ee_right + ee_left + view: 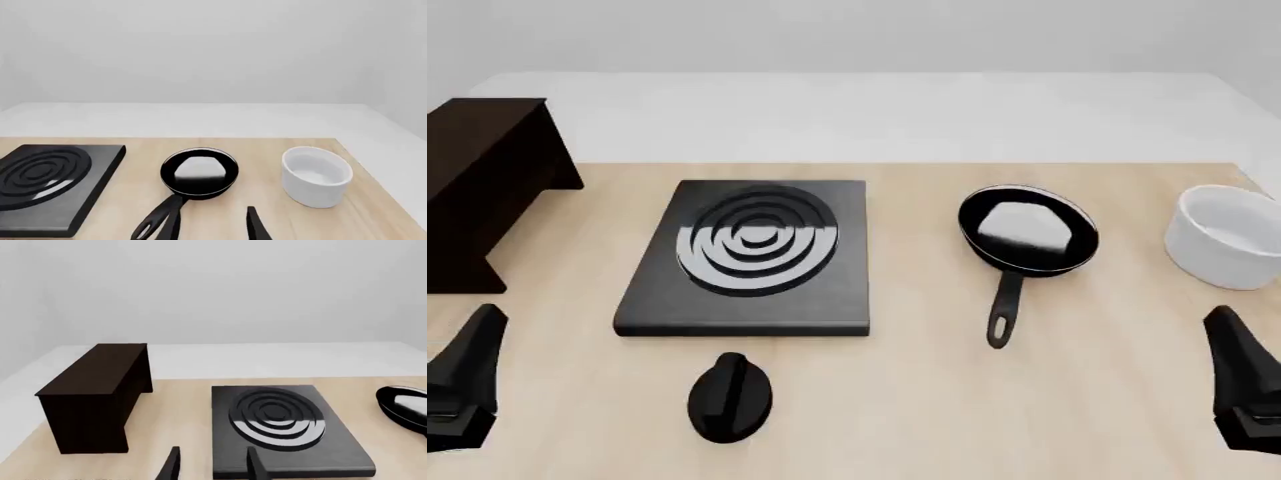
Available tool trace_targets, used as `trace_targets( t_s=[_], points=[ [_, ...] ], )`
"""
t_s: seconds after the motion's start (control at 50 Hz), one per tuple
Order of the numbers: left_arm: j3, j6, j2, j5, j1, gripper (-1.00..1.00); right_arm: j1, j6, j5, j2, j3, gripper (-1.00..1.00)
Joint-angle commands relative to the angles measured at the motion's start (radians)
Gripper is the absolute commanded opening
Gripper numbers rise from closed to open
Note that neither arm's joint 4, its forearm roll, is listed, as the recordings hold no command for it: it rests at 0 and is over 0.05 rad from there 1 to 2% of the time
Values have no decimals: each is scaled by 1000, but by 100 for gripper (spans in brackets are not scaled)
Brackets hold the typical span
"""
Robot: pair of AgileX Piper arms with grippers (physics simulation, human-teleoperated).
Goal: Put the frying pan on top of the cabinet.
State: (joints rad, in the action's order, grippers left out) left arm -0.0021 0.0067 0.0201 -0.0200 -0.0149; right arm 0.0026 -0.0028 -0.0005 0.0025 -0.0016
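The frying pan (1026, 230) sits right of centre on the wooden table, black with a pale inside, its slim handle (1004, 312) pointing toward the arms. It also shows in the right wrist view as frying pan (199, 172) and at the edge of the left wrist view as frying pan (404, 407). The dark brown cabinet (481, 180) stands at the far left, its flat top bare; the left wrist view shows the cabinet (93, 390) too. My left gripper (481, 330) rests low at the near left, open and holding nothing. My right gripper (1225, 325) is at the near right, open, short of the pan.
A flat black stove plate (754, 255) with concentric rings lies between cabinet and pan. An oval black knob (730, 397) lies in front of it. A white round bowl (1228, 238) stands at the far right, close to the table's edge.
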Motion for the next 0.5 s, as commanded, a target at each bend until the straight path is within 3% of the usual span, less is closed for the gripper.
trace_targets(
  t_s=[0.02,0.28,0.4,0.48,0.5],
  points=[
    [-4,-6,-17,19,5,100,-2,2,-2,4,-2,100],
    [-3,-7,-16,30,-12,100,1,0,-3,8,-2,100],
    [-41,-59,-14,34,-23,100,-1,-2,0,3,-3,100],
    [-63,-57,44,-5,-23,100,1,-7,-3,2,-1,100],
    [-71,-6,21,5,-50,100,1,-7,-3,1,0,100]
  ],
)
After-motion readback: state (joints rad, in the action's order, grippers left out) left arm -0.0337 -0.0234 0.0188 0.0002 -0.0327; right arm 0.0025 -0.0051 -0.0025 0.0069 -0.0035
